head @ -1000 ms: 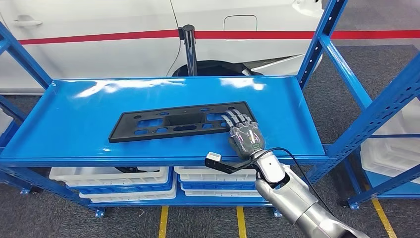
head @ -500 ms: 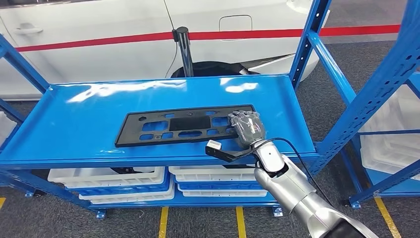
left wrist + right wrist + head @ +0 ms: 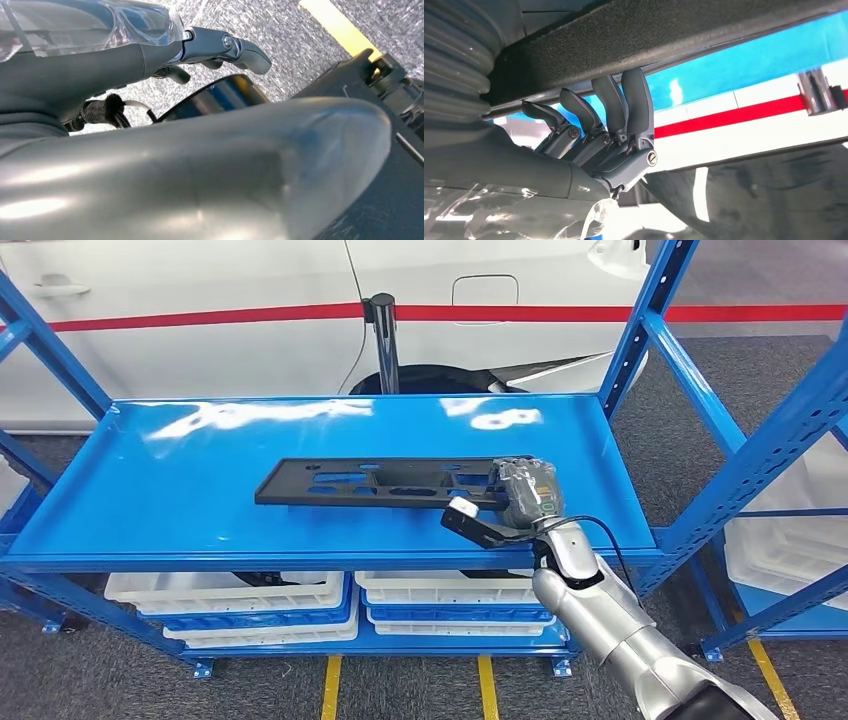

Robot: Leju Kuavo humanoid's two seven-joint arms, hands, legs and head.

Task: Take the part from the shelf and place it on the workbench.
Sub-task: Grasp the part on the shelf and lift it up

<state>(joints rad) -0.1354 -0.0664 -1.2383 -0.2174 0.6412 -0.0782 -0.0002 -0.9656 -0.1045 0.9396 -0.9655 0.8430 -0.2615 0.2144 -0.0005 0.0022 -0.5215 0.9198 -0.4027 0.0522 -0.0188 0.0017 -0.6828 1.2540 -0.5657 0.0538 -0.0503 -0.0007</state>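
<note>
Part [image 3: 385, 481], a long flat black plate with cut-outs, mid-frame on the blue shelf [image 3: 180, 490]. Right hand [image 3: 524, 492] grips its right end, fingers [image 3: 624, 107] curled against the edge. Likely light and stiff; held at one end, it may lever and sag.

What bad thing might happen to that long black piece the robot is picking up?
The right hand grips the long black part at one end only, so the far end may sag, swing or twist loose from the fingers. That far end seems to sit low over the blue shelf and might drag or catch. Pulling out, it might knock the blue upright post.
</note>
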